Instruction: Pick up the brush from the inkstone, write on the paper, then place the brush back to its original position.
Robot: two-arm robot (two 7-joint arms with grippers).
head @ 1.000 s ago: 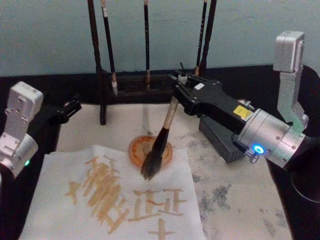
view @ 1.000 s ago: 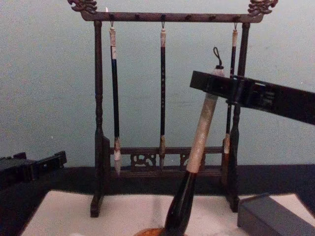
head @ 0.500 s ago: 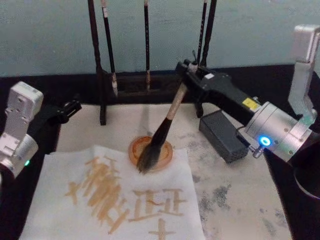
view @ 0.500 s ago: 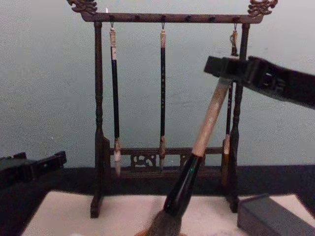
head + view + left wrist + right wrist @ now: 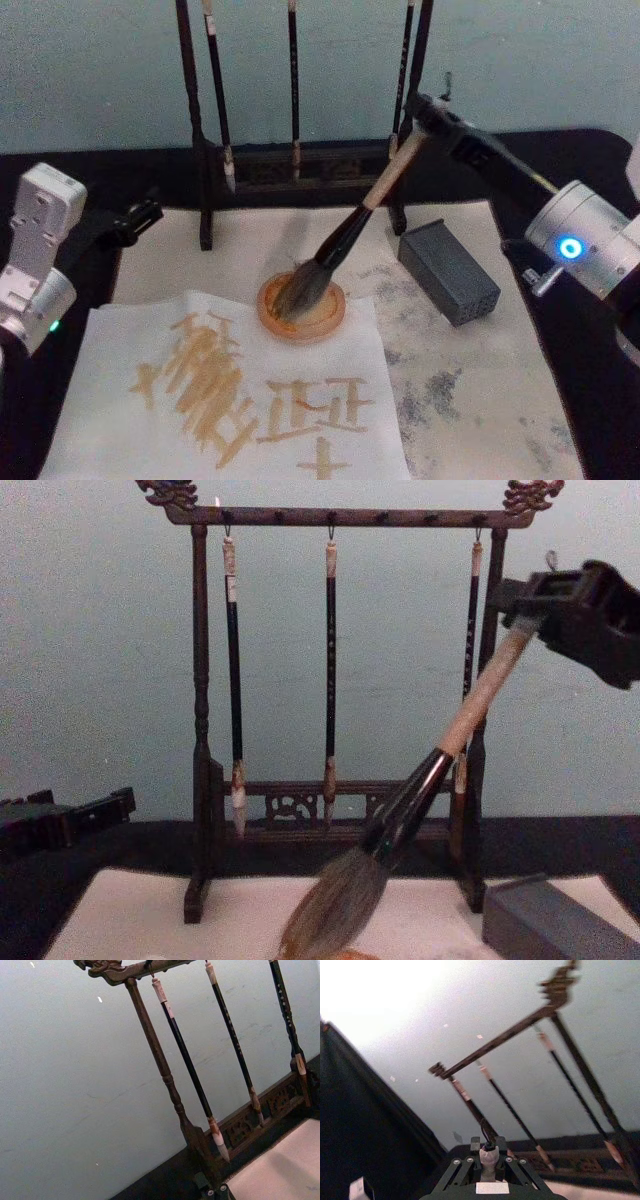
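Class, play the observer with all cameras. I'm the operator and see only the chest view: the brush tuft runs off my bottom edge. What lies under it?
Observer: In the head view the brush tuft sits over the round orange inkstone, at the far edge of the paper.
Operator: Anything written?
Observer: Yes, tan characters are brushed on the sheet.
Operator: And the grip?
Observer: The right wrist view shows the right gripper shut on the handle's top, below the black loop.

right gripper (image 5: 428, 112) pulled back and rightward, brush (image 5: 352, 228) leaning further, tuft shifted from paper (image 5: 120, 420) edge onto inkstone (image 5: 330, 312)
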